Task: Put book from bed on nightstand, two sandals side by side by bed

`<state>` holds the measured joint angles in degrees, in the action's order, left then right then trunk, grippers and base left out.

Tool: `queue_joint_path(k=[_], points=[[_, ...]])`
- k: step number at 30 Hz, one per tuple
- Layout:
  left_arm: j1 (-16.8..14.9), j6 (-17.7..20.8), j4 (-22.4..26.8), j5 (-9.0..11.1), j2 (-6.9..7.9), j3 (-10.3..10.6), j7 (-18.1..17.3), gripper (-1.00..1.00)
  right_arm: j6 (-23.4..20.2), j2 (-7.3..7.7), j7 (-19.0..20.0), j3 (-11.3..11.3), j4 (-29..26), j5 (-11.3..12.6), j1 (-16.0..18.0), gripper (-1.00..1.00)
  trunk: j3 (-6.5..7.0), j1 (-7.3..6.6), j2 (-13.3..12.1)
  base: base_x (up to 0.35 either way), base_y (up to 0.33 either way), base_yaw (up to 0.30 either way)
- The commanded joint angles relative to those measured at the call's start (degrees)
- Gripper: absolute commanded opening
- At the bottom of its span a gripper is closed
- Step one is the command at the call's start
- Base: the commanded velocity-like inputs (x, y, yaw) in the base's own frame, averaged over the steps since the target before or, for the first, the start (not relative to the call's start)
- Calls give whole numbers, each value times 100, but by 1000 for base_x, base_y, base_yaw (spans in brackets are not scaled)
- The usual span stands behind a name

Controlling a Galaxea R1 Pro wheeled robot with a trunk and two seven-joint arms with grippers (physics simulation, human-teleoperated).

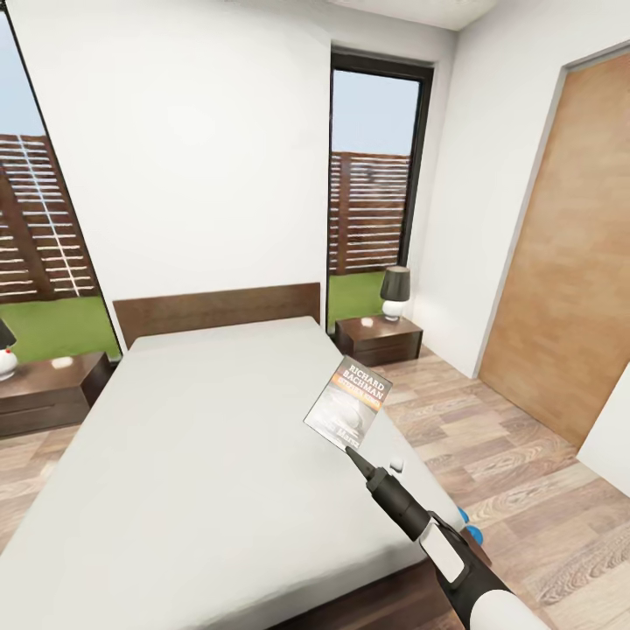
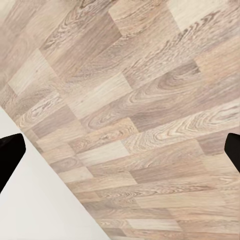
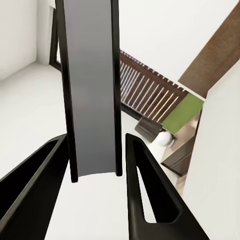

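Observation:
My right gripper (image 1: 353,453) is shut on the lower edge of the book (image 1: 348,402), holding it tilted in the air above the right side of the bed (image 1: 192,455). The right wrist view has the book's grey face (image 3: 92,90) clamped between both black fingers (image 3: 145,190). One nightstand (image 1: 378,337) stands right of the headboard; the other nightstand (image 1: 44,389) stands at the left. Two blue bits of the sandals (image 1: 472,531) peek out on the floor by the bed's right side, mostly hidden behind my arm. The left gripper (image 2: 120,155) hangs open over wood floor.
A black-shaded lamp (image 1: 395,291) sits on the right nightstand, and a second lamp (image 1: 4,348) on the left one. A wooden door (image 1: 569,262) fills the right wall. Wood-plank floor (image 1: 507,455) lies between the bed and the door.

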<state>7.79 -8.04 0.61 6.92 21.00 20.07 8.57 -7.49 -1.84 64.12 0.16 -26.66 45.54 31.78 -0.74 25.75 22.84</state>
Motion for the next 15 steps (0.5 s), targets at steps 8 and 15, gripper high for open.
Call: queue_joint_path(k=[8,15], points=[[3,-14,8,56,1,50,13,100,-57,-1,13,2,8,42,4,-100,50,3,8,0,0,0],[3,-14,9,56,1,50,13,100,-57,-1,13,2,6,42,4,-100,99,3,8,0,0,0]])
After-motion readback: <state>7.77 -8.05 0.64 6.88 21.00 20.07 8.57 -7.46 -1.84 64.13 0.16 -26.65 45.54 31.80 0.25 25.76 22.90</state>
